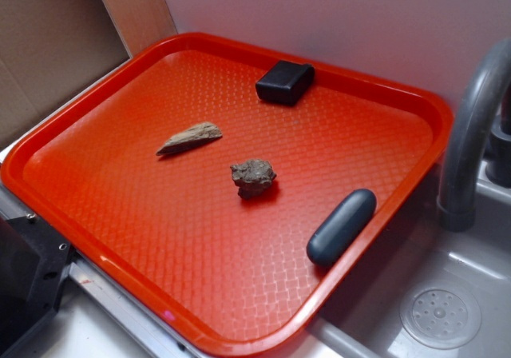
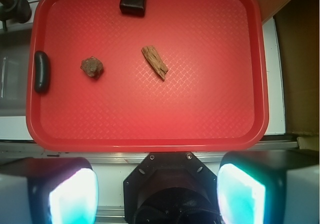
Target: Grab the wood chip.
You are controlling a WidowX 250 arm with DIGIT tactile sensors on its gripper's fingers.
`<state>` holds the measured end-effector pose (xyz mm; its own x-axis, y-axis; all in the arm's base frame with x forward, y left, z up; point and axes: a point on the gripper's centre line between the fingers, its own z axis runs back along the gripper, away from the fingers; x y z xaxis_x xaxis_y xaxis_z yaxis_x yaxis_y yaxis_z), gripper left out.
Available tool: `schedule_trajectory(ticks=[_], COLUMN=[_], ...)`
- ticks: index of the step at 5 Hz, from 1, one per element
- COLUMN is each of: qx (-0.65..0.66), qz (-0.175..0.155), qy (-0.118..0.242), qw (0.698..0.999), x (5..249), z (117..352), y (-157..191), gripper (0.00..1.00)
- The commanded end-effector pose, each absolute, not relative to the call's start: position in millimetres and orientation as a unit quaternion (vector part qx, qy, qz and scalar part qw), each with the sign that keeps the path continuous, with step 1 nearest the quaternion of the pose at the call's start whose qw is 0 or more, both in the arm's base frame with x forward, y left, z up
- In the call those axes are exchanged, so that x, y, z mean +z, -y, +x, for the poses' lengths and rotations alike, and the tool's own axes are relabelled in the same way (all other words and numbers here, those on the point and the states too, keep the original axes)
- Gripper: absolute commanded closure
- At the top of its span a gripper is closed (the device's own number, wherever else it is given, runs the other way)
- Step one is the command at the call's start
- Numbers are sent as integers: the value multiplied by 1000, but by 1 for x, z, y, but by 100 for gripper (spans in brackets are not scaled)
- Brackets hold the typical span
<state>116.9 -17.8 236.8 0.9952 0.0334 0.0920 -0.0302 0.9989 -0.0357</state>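
Pale wall (image 1: 343, 14); grey sink (image 1: 447, 294) with faucet (image 1: 471, 126).

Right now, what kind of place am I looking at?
Probably a toy kitchen sink counter set up for testing: a grey curved faucet over a grey plastic sink basin, beside a red textured plastic tray.

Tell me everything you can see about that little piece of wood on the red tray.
The wood chip is a small flat sliver, tan-brown with a grainy, streaked surface, broad at one end and tapering to a point. It lies flat on the red tray, near the middle, angled across the patterned surface. Nothing touches it: the rock sits nearby but apart, and the end effector is well away, outside the tray.
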Motion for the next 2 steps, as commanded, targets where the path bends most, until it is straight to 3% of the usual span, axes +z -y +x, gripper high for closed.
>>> schedule_trajectory(ticks=[1,2], qx=[16,-24], qz=[-17,-10], qy=[46,74], qw=[999,997], x=[237,213], z=[117,155], y=[18,14], gripper=[0,0])
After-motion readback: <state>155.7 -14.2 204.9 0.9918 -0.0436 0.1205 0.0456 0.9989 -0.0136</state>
